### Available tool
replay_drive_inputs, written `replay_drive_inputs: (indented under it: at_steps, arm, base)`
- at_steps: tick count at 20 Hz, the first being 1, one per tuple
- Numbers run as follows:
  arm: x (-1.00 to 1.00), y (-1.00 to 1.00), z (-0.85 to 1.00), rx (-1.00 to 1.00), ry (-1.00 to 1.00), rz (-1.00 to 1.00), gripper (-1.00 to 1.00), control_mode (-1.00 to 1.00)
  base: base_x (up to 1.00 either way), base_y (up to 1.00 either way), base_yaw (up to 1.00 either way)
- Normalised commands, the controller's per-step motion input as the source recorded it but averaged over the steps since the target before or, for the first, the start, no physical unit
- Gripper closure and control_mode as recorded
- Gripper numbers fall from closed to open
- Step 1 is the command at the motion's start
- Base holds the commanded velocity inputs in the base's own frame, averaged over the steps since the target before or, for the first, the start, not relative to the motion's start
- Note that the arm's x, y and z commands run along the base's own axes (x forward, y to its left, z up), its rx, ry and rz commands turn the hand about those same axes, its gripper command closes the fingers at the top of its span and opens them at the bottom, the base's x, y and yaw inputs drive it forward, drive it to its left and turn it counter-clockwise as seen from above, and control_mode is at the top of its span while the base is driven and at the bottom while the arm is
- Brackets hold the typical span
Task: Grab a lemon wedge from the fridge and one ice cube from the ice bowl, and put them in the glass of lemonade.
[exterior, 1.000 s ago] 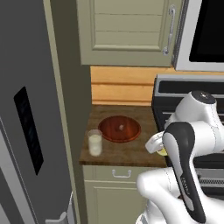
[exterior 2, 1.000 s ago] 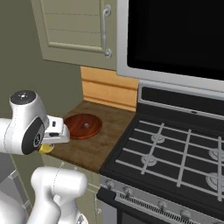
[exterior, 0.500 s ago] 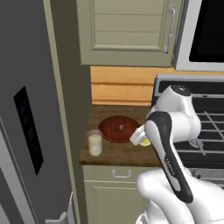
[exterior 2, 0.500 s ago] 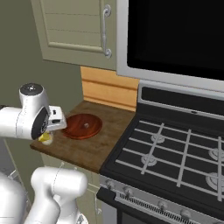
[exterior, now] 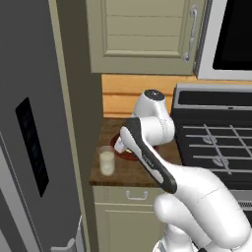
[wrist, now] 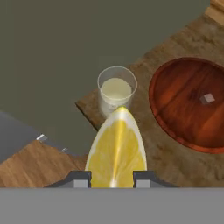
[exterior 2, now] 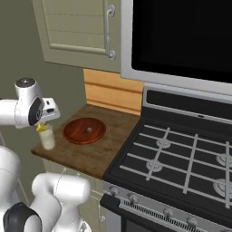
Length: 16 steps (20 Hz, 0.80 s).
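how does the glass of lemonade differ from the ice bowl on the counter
The glass of lemonade is clear, narrow and upright, with pale yellowish liquid; the ice bowl is dark reddish-brown, opaque, wide and shallow, with one small ice cube in it. The glass stands nearer the counter's fridge-side edge. Both are round and rest on the wooden counter.

Left base view: arm [exterior: 147, 147] covers most of the ice bowl [exterior: 119, 149], parts of the bowl show left of and below the arm. Pincer hidden behind the arm there. Fridge [exterior: 34, 123] cut by left and top edges. Right base view: lemon wedge [exterior 2: 41, 128] is a tiny yellow speck under the hand, shape unreadable; glass of lemonade [exterior 2: 47, 138] partly masked by it. Hand view: wedge's lower end cut by the grey band; bowl's right side cut by the edge; small pale cube [wrist: 209, 98] in the bowl too small to identify.
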Motion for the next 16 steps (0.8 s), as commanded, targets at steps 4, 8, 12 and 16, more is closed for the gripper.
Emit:
replay_drive_inputs:
  at_steps: [4,8,12,16]
  arm:
    - [0.77,0.05,-0.19,-0.08,0.07,0.03,1.0,-1.0]
    - [0.72,0.0,-0.54,0.0,0.01,0.03,1.0,-1.0]
    - [0.29,0.03,-0.56,0.06,0.0,0.15,1.0,-1.0]
    - [0.08,0.08,-0.07,0.07,0.02,0.29,1.0,-1.0]
  base:
    - [0.0,0.0,0.0]
    - [0.0,0.0,0.0]
    - [0.0,0.0,0.0]
    - [0.0,0.0,0.0]
